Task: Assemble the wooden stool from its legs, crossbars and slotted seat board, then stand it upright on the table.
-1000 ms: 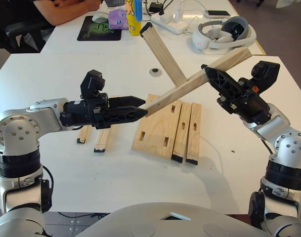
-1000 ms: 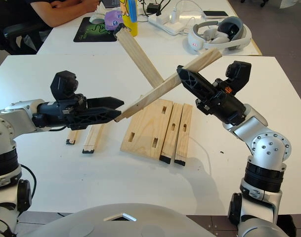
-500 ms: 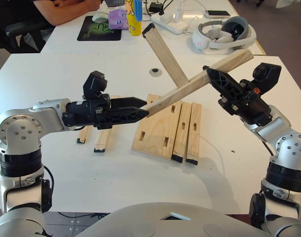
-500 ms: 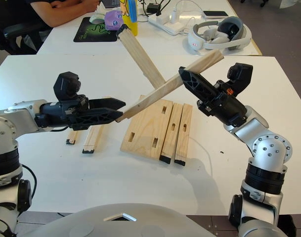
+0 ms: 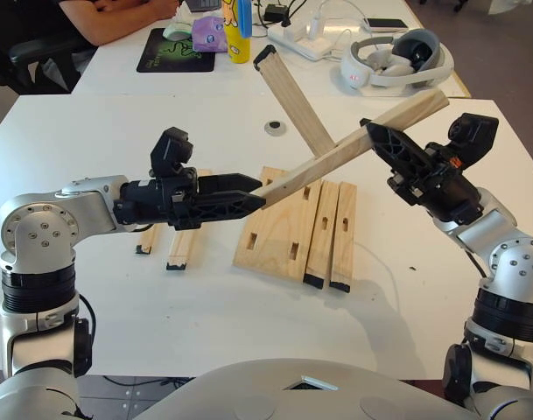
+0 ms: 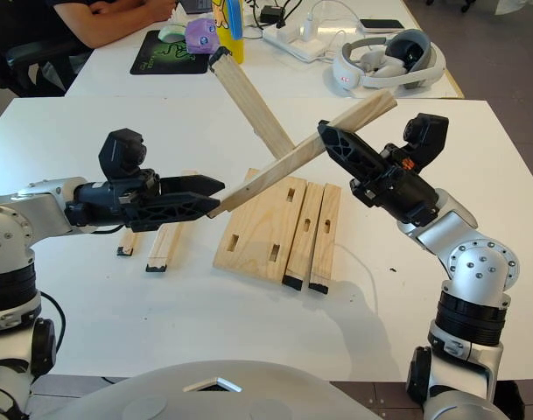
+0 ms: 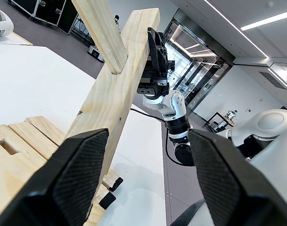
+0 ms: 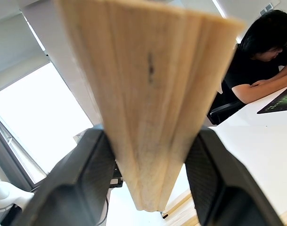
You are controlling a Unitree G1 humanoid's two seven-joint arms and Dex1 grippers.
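Note:
Two wooden legs joined in a T hang above the table. My right gripper (image 5: pixel 371 131) is shut on the upper part of the long leg (image 5: pixel 323 162), which slopes down to the left. The other leg (image 5: pixel 292 96) points up and away. My left gripper (image 5: pixel 255 192) is open, its fingers on either side of the long leg's lower end (image 7: pixel 110 103); the wood lies close to one finger (image 7: pixel 82 179). Below, the slotted seat board (image 5: pixel 279 223) lies flat with two slotted bars (image 5: pixel 333 232) beside it. Two shorter pieces (image 5: pixel 180 247) lie under my left arm.
A round grey cap (image 5: pixel 274 128) sits in the tabletop behind the boards. On the far table are a white headset (image 5: pixel 393 57), a power strip (image 5: pixel 301 35), a yellow bottle (image 5: pixel 238 26) and a black mouse pad (image 5: pixel 174 51). The front of the table is bare.
My left gripper has stayed still at the leg's lower end. The joined legs and right gripper have shifted very slightly.

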